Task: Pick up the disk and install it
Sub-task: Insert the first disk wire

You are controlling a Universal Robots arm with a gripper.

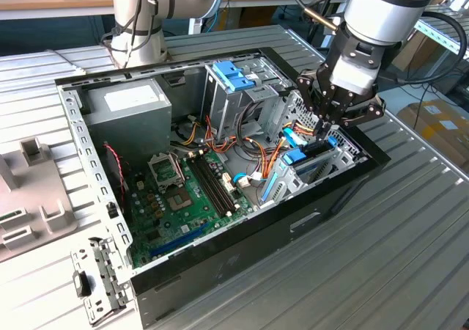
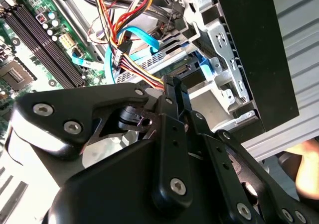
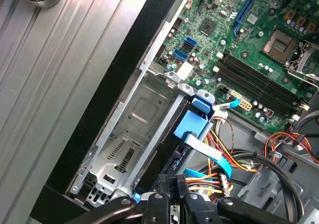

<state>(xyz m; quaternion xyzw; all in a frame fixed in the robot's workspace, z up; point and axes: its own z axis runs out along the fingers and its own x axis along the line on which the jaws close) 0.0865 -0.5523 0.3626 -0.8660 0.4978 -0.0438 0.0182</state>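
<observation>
The disk (image 1: pixel 314 156) stands on edge in the metal drive bay (image 3: pixel 127 134) at the open computer case's front corner, on the exterior view's right. Its dark body (image 3: pixel 167 147) is framed by bright blue rails, with a blue end tab (image 3: pixel 193 126) toward the motherboard. My gripper (image 1: pixel 327 128) hangs right over the disk's far end, fingers pointing down into the bay. In both wrist views the two black fingers (image 3: pixel 164 184) stand close together, shut on something thin. Coloured cables and a flat blue cable (image 3: pixel 209 152) run beside the disk.
The green motherboard (image 1: pixel 183 191), a grey power supply (image 1: pixel 128 106) and a tall grey drive cage with a light blue bracket (image 1: pixel 233 77) fill the case. Another robot's base (image 1: pixel 139 29) stands behind. Grey fixtures (image 1: pixel 29 198) lie left.
</observation>
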